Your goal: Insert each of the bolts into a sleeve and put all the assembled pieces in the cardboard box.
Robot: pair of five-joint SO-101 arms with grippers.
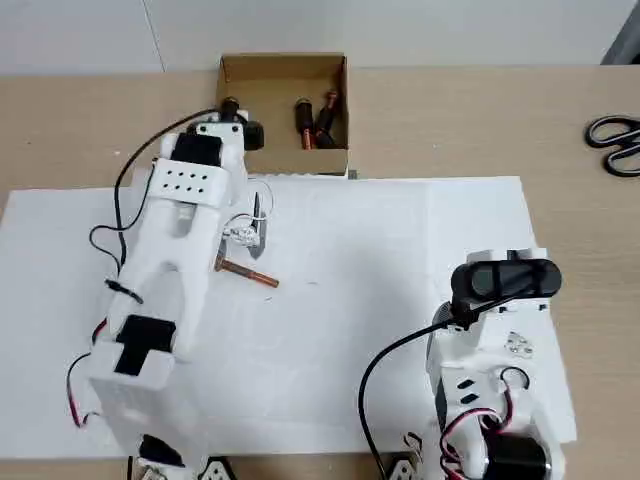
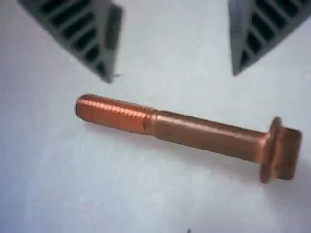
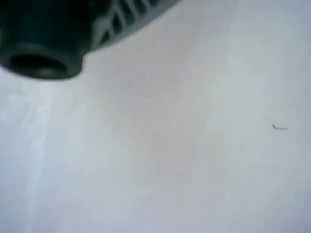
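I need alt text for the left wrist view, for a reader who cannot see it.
A copper-coloured bolt lies flat on a white sheet, threads at one end, flanged head at the other. The open left gripper hangs over it without touching it.

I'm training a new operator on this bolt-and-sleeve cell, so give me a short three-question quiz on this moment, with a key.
1. True or false: the left claw is shut on the bolt.
2. Fill in: the cardboard box already holds assembled ____.
3. Where do the scissors lie? A in the cardboard box; B on the bare table, off the white sheet; C under the left arm.
Key: 1 false, it is open above the bolt; 2 pieces; 3 B.
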